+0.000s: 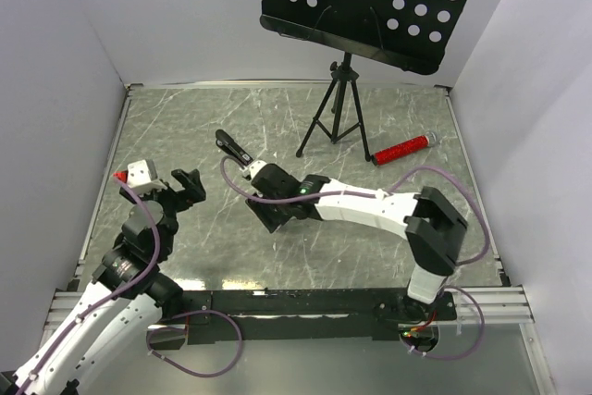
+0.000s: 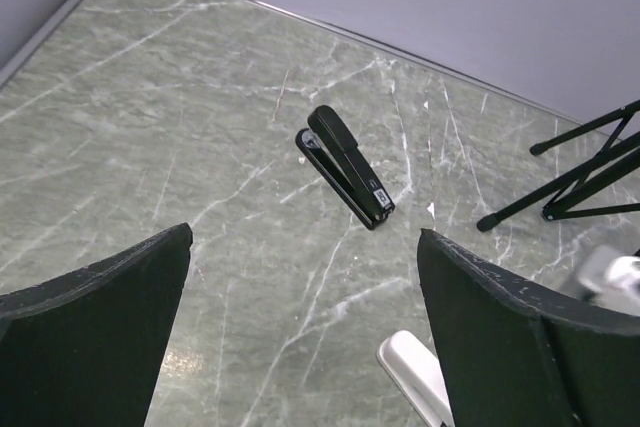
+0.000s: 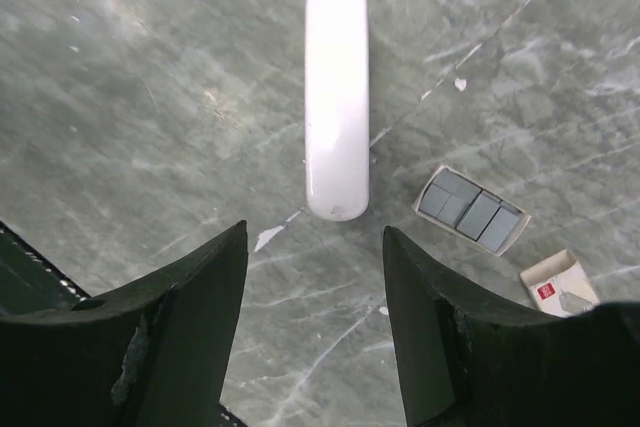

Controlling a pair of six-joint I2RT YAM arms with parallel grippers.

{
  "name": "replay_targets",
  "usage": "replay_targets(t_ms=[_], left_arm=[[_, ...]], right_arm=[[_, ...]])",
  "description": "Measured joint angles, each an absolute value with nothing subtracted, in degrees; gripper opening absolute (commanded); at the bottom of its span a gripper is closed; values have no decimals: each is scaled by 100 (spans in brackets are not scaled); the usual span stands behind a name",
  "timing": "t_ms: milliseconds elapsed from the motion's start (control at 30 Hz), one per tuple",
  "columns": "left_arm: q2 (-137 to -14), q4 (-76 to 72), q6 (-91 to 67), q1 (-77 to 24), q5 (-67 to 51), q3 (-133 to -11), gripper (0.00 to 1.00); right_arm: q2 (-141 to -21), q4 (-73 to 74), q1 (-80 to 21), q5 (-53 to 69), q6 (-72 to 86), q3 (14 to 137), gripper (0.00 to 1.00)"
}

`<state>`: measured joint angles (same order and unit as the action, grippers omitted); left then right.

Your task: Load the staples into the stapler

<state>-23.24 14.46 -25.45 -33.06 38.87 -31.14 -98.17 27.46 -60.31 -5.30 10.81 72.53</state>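
A black stapler (image 1: 233, 148) (image 2: 345, 165) lies on the marbled table, well ahead of my left gripper (image 2: 305, 235) (image 1: 188, 182), which is open with only bare table between its fingers. My right gripper (image 3: 314, 230) (image 1: 273, 215) points down, open and holding nothing. Just beyond its fingertips lies a white oblong stapler (image 3: 337, 97), whose end also shows in the left wrist view (image 2: 415, 377). To the right of it, the staples (image 3: 472, 209) lie as grey strips in a small open tray. The top view hides the white stapler and the staples under the right arm.
A small tan-and-white box (image 3: 560, 282) lies by the tray of staples. A black tripod (image 1: 335, 108) with a perforated black board (image 1: 370, 2) stands at the back, with a red cylinder (image 1: 402, 149) to its right. Grey walls enclose the table on three sides.
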Motion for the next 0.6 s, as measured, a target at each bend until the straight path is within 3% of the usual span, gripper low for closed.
replay_targets(t_ms=[467,600], left_arm=[[-2401,1398,-2191,-3306,3839,-3044,99],[-2370,1387,-2182,-3306,3824,-3044,99]], right_arm=[[-11314,4141,-6018,-705,1041,8895,52],[-11526,4230,-5996,-729,1000,9085,39]])
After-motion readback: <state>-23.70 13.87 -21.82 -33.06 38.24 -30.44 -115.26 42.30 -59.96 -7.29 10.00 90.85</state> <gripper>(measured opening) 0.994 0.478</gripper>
